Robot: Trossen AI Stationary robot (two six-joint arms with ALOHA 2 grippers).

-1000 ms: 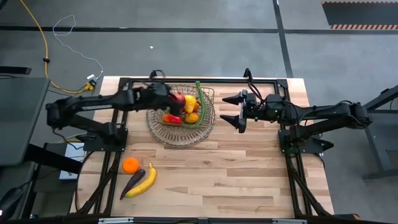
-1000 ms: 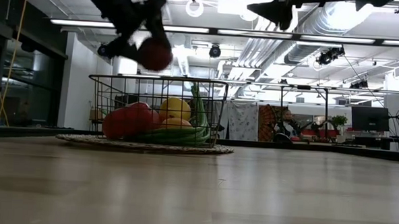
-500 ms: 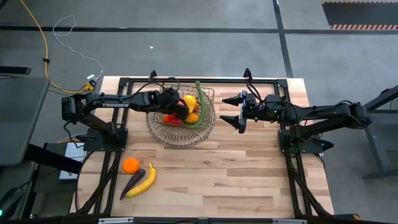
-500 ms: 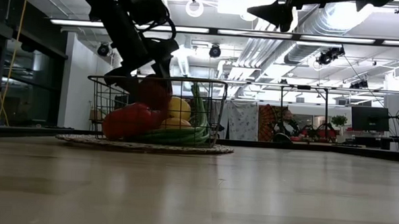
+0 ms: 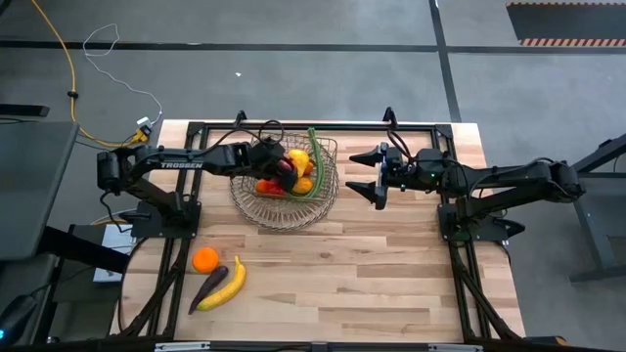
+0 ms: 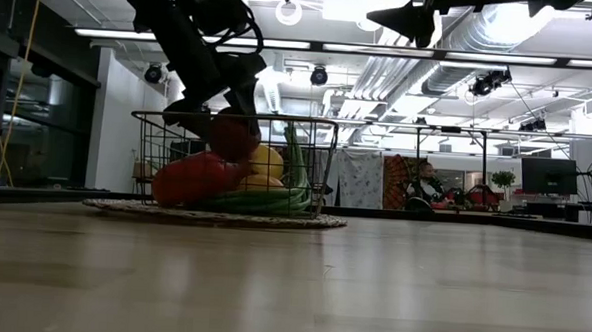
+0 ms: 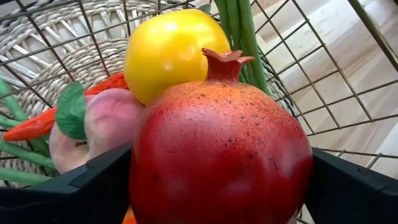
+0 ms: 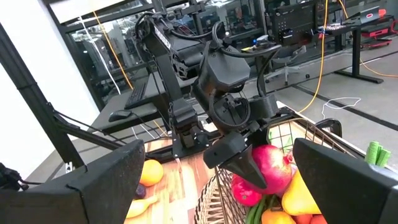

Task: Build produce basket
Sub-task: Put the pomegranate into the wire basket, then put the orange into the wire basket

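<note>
The wire basket (image 5: 284, 221) stands on a woven mat at the table's far middle. In it lie a yellow lemon (image 7: 168, 50), a pink-red fruit (image 7: 112, 121), green beans (image 7: 239, 31) and a red chilli (image 7: 37, 124). A red pomegranate (image 7: 217, 149) sits between the fingers of my left gripper (image 5: 282, 168), just below the basket's rim (image 6: 233, 138). My right gripper (image 5: 368, 174) hangs open in the air to the right of the basket, holding nothing. My left gripper pinches the pomegranate between its two fingers at the fruit's two opposite flanks (image 7: 140, 168), around its widest part. The fingers slant down from the table's left. The crown (image 7: 224, 62) points away from the gripper. The fruit sits atop the pile; I cannot tell whether it rests there.
An orange (image 5: 204, 259), a purple eggplant (image 5: 208, 288) and a banana (image 5: 227, 285) lie together near the table's front left. The wooden tabletop (image 5: 372, 274) in front of the basket is bare. Black frame rails run along both sides.
My left gripper has come down with the pomegranate from above the basket's rim into the basket, tipping further downward, then stopped. The fruit now sits low against the pile. My right arm has kept still.
</note>
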